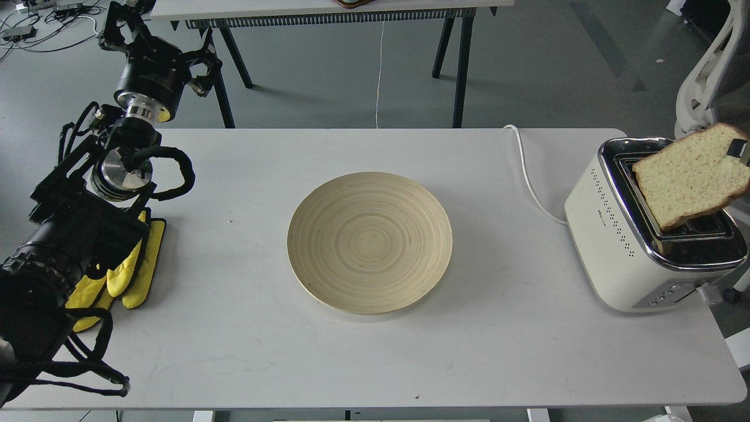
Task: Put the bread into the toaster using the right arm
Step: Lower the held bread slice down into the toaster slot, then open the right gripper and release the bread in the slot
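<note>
The bread (685, 179) is a pale slice with a brown crust, tilted over the cream-white toaster (609, 234) at the table's right end. Its lower corner sits at the chrome top by the slots; I cannot tell if it is inside a slot. Only a small dark fingertip of my right gripper (739, 149) shows at the right edge, pinching the slice's upper right corner. The rest of the right arm is out of view. My left gripper (126, 14) is raised at the far top left, partly cut off by the frame.
A round bamboo plate (369, 243) lies mid-table. Yellow gloves (126, 272) lie at the left under my left arm. The toaster's white cord (530, 176) runs to the back edge. A white chair (697, 88) stands behind the toaster.
</note>
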Tool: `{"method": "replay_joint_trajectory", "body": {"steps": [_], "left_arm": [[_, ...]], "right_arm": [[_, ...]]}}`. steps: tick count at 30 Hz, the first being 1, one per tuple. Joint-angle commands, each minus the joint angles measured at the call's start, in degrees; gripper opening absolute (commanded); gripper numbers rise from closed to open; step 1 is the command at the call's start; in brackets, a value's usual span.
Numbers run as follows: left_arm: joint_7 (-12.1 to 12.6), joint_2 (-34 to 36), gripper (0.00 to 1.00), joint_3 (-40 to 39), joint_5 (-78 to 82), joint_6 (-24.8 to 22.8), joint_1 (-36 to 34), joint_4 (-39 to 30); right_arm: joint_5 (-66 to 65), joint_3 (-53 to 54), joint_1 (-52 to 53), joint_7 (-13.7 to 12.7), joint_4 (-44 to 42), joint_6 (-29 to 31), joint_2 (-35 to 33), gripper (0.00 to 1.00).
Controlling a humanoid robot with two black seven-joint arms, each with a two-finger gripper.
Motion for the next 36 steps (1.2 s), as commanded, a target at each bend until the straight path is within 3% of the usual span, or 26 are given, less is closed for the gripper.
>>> {"method": "replay_joint_trajectory", "body": {"steps": [1, 13, 19, 22, 26, 29, 33, 36], "left_arm": [[0.0, 0.0, 1.0, 0.0, 0.0, 0.0, 0.0, 0.0], [-0.09, -0.09, 1.0, 0.0, 0.0, 0.0, 0.0, 0.0], [-0.09, -0.09, 1.0, 0.0, 0.0, 0.0, 0.0, 0.0], [-0.09, -0.09, 1.0, 0.0, 0.0, 0.0, 0.0, 0.0], [-0.09, -0.09, 1.0, 0.0, 0.0, 0.0, 0.0, 0.0], [-0.09, -0.09, 1.0, 0.0, 0.0, 0.0, 0.0, 0.0], [0.0, -0.09, 1.0, 0.0, 0.0, 0.0, 0.0, 0.0], [0.0, -0.09, 1.0, 0.0, 0.0, 0.0, 0.0, 0.0]], "right_arm": [[0.16, -0.33, -0.29, -0.01, -2.85, -0.07, 4.14, 0.0], [-0.01, -0.51, -2.66, 0.08, -5.75, -0.07, 8.37, 0.04], [0.25, -0.24, -2.75, -0.01, -5.75, -0.16, 8.72, 0.31], [0.6, 0.11, -1.96, 0.08, -5.67, -0.16, 8.81, 0.53], [3.23, 1.33, -0.56, 0.34, -5.75, -0.24, 8.72, 0.96], [7.26, 4.14, -0.11, 0.87, -7.5, -2.61, 8.98, 0.96], [19.11, 8.19, -0.29, 5.52, -12.51, -5.69, 13.11, 0.96], [29.39, 9.68, -0.38, 7.2, -14.45, -7.18, 15.48, 0.97]]}}
